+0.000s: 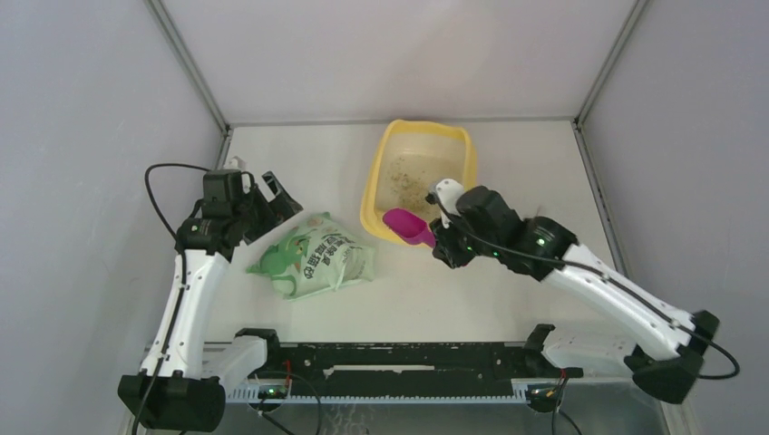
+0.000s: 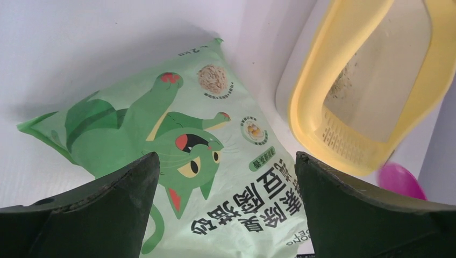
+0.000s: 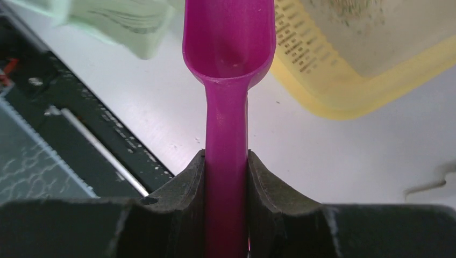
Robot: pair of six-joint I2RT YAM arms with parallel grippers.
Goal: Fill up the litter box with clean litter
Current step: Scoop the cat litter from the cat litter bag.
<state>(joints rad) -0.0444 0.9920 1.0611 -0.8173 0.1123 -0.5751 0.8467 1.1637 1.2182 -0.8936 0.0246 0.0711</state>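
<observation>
Risk notes. My right gripper (image 3: 226, 161) pinches handle of magenta scoop (image 3: 228, 48), jaws partly closed, tight on both sides. Bowl looks empty, sits at near rim of litter box (image 1: 374, 181). My left gripper (image 2: 227, 156) spread wide, holding nothing, above green bag (image 2: 161, 134) lying flat. Box at far middle of table (image 1: 299, 154), only thin scatter of clean litter (image 1: 408, 181) inside. Hazards: loaded scoop may swivel in pinch, spilling granules; unheld bag may slide under digging; cannot tell whether bag is open.

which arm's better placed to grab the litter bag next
Left: the left end effector, open, hangs over the green bag; the right end effector is shut on the magenta scoop.
</observation>
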